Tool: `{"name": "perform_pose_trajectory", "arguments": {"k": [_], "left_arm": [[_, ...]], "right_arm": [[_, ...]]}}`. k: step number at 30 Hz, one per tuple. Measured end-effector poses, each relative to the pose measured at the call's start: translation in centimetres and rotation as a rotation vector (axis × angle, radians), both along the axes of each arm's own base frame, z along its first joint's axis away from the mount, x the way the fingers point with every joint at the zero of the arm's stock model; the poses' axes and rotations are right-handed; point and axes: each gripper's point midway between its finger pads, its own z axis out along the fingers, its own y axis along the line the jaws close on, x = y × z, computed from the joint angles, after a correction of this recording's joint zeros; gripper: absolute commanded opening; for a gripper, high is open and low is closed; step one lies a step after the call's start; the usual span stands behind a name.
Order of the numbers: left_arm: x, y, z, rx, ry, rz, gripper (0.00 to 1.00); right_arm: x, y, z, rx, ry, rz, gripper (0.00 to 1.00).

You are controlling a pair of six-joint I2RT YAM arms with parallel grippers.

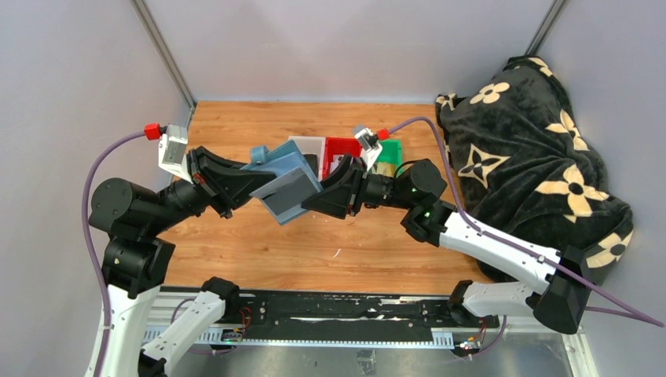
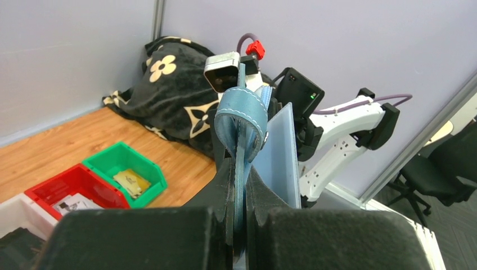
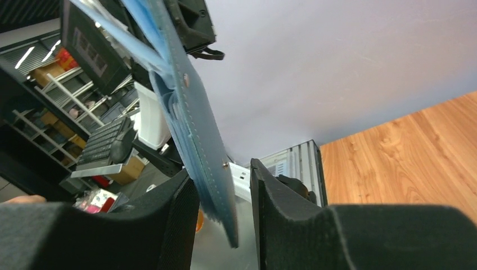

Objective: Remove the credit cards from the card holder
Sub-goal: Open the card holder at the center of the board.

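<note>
The slate-blue card holder (image 1: 287, 184) hangs unfolded in the air above the table's middle, between both arms. My left gripper (image 1: 250, 182) is shut on one leaf of it; in the left wrist view the leaf (image 2: 242, 118) stands pinched edge-on between the fingers, its top curling over, and my left gripper (image 2: 240, 194) shows no gap. A lighter blue panel (image 2: 279, 157) stands just to its right. My right gripper (image 3: 223, 188) is open around the holder's lower edge (image 3: 194, 129), with a gap on the right finger's side. Any credit cards inside the holder are hidden.
White (image 2: 17, 216), red (image 2: 53, 185) and green (image 2: 140, 163) bins sit side by side at the back of the wooden table, behind the holder. Flat items lie in them, a yellowish one (image 2: 130, 181) in the green. A black flowered blanket (image 1: 534, 165) is heaped at the right.
</note>
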Motion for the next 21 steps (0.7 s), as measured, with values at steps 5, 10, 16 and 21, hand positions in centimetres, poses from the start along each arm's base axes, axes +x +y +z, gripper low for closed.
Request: {"name": "perform_pose_trajectory", "arguments": {"k": [5, 10, 16, 21], "left_arm": [[-0.2, 0.0, -0.1, 0.005, 0.003, -0.009, 0.00], [-0.4, -0.1, -0.2, 0.008, 0.004, -0.018, 0.00], [-0.5, 0.0, -0.1, 0.006, -0.001, -0.018, 0.00], [-0.5, -0.1, -0.6, 0.010, 0.006, -0.022, 0.51]], "right_arm": [[-1.3, -0.2, 1.1, 0.050, -0.013, 0.080, 0.42], [-1.7, -0.2, 2.5, 0.088, -0.022, 0.112, 0.22], [-1.5, 0.0, 3.0, 0.075, -0.004, 0.108, 0.25], [-1.1, 0.2, 3.2, 0.066, 0.001, 0.089, 0.00]]}}
